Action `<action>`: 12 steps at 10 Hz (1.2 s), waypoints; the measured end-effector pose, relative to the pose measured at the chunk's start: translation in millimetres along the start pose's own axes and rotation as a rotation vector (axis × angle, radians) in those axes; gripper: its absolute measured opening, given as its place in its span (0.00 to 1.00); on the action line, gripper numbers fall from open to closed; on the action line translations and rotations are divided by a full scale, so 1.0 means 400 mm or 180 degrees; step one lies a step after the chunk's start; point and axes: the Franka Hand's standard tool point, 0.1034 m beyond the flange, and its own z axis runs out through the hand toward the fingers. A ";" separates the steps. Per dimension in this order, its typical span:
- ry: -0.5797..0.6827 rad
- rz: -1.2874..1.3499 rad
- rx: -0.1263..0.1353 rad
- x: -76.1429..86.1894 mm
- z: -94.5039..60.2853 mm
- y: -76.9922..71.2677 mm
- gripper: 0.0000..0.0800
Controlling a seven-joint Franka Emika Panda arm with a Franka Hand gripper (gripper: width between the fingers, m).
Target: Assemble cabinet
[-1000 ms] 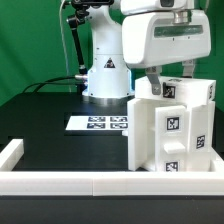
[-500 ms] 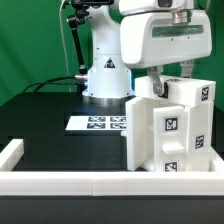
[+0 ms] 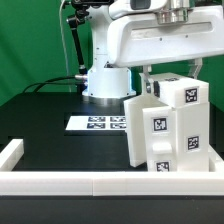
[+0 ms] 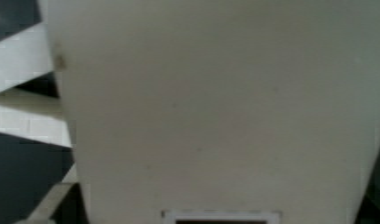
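The low white rail (image 3: 60, 181) runs along the near edge of the black desk (image 3: 45, 115), with a low side rail running back at the exterior view's left. Just behind the rail, at the exterior view's right, stands the cabinet (image 3: 165, 130): a white boxy body with black-and-white square tags on its near faces. It stands upright on the desk, close to the rail, and it blocks any sight of the desk behind it.

Beyond the cabinet, toward the exterior view's left, the marker board (image 3: 98, 123) lies flat on the desk, its far right end hidden behind the cabinet's edge. The stretch of desk left of the cabinet is bare black surface.

Directly above the cabinet hangs the arm's large white wrist housing (image 3: 160, 38). The claw (image 3: 170, 72) reaches down from it onto the cabinet's top. One dark finger (image 3: 148, 78) shows at the left side of the upper block; the other side is hidden by the housing and the cabinet. The claw grips the block.

In the wrist view a broad pale panel of the cabinet (image 4: 213, 110) fills nearly everything, very close and blurred, with dark desk at one side.

Farthest back, behind the cabinet, stands the arm's white base (image 3: 105, 80), with black cables (image 3: 72, 45) and a green backdrop (image 3: 30, 45).
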 end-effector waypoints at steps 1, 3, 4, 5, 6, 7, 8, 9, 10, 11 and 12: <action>0.0029 0.0339 -0.0002 0.002 0.000 -0.001 0.70; 0.0063 0.1095 0.0004 0.004 -0.001 -0.012 0.70; 0.0065 0.1300 0.0011 0.004 -0.002 -0.018 0.70; 0.0067 0.1570 0.0015 0.005 -0.004 -0.022 0.70; 0.0062 0.1721 0.0016 0.004 -0.003 -0.022 0.70; 0.0061 0.1756 0.0016 0.004 -0.003 -0.022 0.70; 0.0060 0.1767 0.0016 0.004 -0.002 -0.022 0.70; 0.0059 0.1760 0.0015 0.004 -0.001 -0.022 0.81; 0.0059 0.1752 0.0015 0.004 -0.002 -0.022 0.96; 0.0045 0.1737 0.0021 0.005 -0.008 -0.025 0.96; 0.0029 0.1724 0.0038 0.009 -0.026 -0.029 0.99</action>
